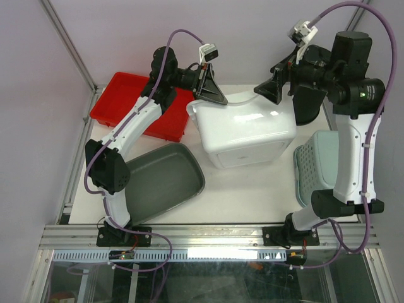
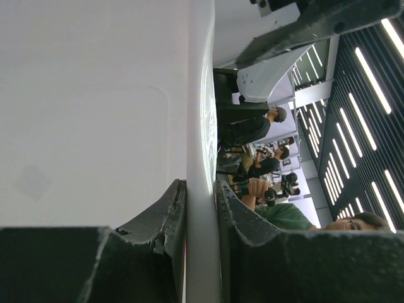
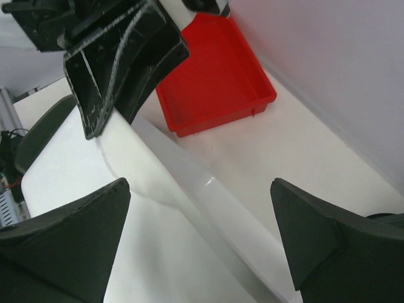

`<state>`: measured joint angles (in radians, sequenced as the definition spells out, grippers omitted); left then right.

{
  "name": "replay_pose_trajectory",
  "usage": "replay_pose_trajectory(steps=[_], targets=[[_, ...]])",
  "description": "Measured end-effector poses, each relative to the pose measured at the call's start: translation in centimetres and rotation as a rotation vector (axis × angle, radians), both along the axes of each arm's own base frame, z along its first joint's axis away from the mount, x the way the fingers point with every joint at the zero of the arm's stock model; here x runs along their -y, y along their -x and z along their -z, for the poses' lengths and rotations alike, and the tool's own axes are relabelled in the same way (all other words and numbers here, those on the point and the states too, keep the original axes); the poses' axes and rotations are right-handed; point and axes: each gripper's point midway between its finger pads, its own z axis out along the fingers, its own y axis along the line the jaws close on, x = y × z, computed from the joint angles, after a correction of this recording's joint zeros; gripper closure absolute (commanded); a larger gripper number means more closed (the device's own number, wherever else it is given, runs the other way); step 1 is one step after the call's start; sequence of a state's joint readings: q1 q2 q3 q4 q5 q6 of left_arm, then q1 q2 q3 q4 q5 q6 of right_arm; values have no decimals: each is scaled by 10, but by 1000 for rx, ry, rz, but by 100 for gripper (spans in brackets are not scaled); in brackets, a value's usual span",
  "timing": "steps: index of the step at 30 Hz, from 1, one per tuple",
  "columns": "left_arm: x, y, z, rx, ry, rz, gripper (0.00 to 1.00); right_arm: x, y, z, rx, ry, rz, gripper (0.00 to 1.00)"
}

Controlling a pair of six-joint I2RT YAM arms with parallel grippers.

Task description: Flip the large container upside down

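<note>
The large white container [image 1: 246, 129] is tipped up at mid-table, its base turned toward the near side and its flared rim at the far side. My left gripper [image 1: 211, 95] is shut on the rim at the far left corner. In the left wrist view the left gripper [image 2: 201, 186] has both pads pressed on the thin white wall [image 2: 201, 126]. My right gripper [image 1: 271, 88] hovers open at the far right of the container. In the right wrist view the right gripper [image 3: 199, 183] is spread wide above the white rim [image 3: 214, 196] and holds nothing.
A shallow red tray [image 1: 136, 104] lies at the far left, also in the right wrist view [image 3: 214, 69]. A grey tray [image 1: 161, 180] lies near left. A pale green perforated basket [image 1: 315, 167] lies at the right. A black bucket [image 1: 309, 104] stands behind the right arm.
</note>
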<state>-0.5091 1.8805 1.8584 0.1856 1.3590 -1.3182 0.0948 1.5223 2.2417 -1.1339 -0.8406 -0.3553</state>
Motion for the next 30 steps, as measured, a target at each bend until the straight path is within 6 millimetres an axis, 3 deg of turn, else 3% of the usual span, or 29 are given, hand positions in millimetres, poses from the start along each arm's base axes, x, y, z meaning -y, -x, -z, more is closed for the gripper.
replay_pose_trajectory(steps=[9, 12, 17, 21, 25, 30], targets=[[0, 0, 0, 2, 0, 4, 100, 25, -4, 39, -148, -96, -73, 24], [0, 3, 0, 6, 0, 16, 100, 25, 4, 39, -153, -147, -127, 34], [-3, 10, -1, 15, -5, 54, 100, 22, 14, 31, -120, -202, -209, 63], [-6, 13, -1, 21, -9, 81, 100, 17, 23, 26, -78, -271, -324, 76], [-4, 12, -3, -10, -25, 102, 100, 21, 27, 41, -170, -357, -362, 94], [0, 10, -4, -43, -35, 113, 100, 26, 31, 38, -208, -383, -330, 100]])
